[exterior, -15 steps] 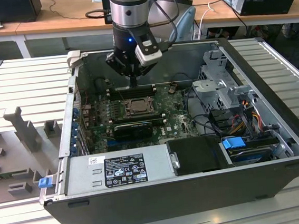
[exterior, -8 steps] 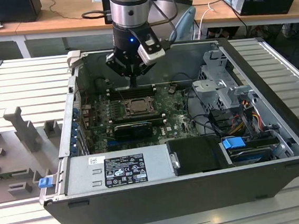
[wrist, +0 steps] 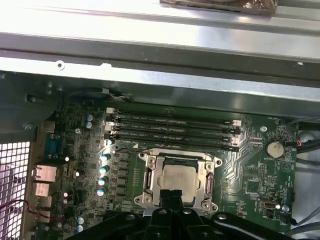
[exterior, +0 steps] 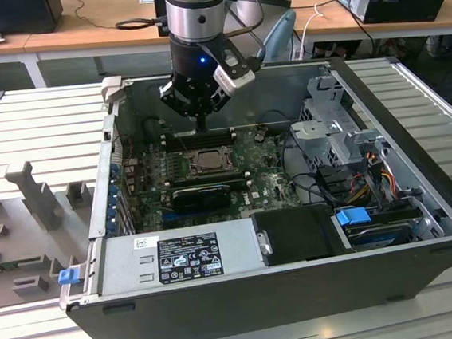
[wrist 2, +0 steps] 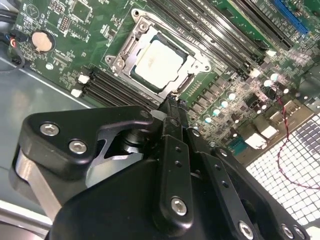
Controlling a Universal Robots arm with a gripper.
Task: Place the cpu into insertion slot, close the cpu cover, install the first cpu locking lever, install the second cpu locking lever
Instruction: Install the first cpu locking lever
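Just beside the fingers (wrist 2: 173, 122), the cpu (wrist 2: 159, 64).

Exterior view high and oblique over the computer case (exterior: 223, 302); both wrist views close above the insertion slot (wrist 2: 120, 62) (wrist: 149, 181).

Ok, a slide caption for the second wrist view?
The cpu seated in the insertion slot, cpu cover framing it, shut gripper at the slot's edge.

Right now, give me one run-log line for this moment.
pale silver square cpu: seated under cover | metal frame cover: down flat | gripper: shut, tips at cover edge
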